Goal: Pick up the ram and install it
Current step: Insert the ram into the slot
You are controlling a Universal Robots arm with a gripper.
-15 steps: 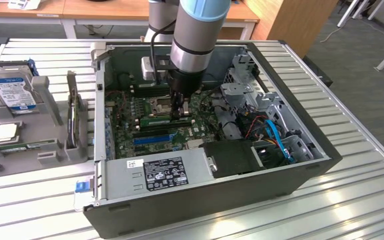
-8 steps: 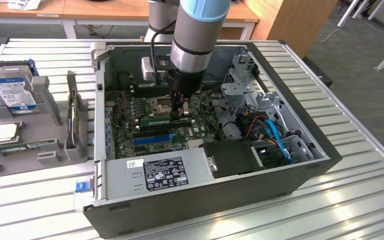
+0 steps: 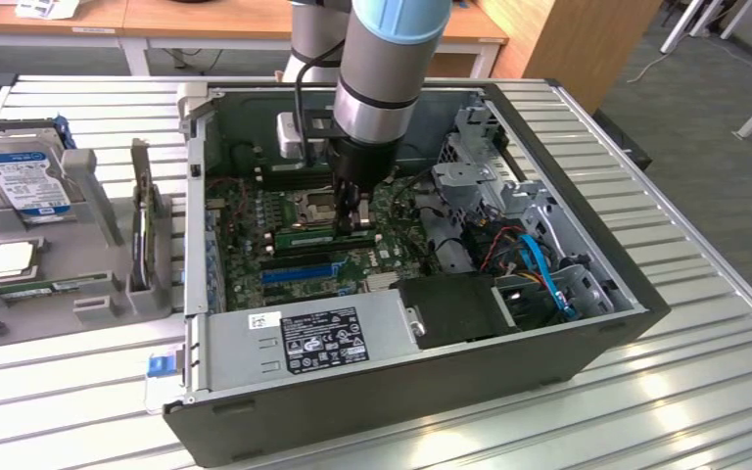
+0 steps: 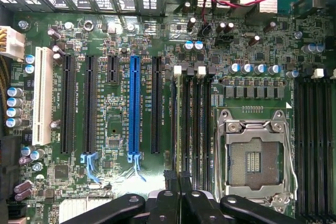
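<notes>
Metal slatted table point(image 3: 709, 377), wooden desks point(image 3: 219, 15) behind

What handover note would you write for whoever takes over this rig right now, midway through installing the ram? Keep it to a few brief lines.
Gripper: shut on the ram, low inside the open computer case.
Ram: standing on edge along a memory slot, beside the empty processor socket.
Done: ram picked up and brought to the slot.
Left: not yet released; cannot tell whether it is fully seated.
Also: a second ram stick lies on the grey tray outside the case.
</notes>
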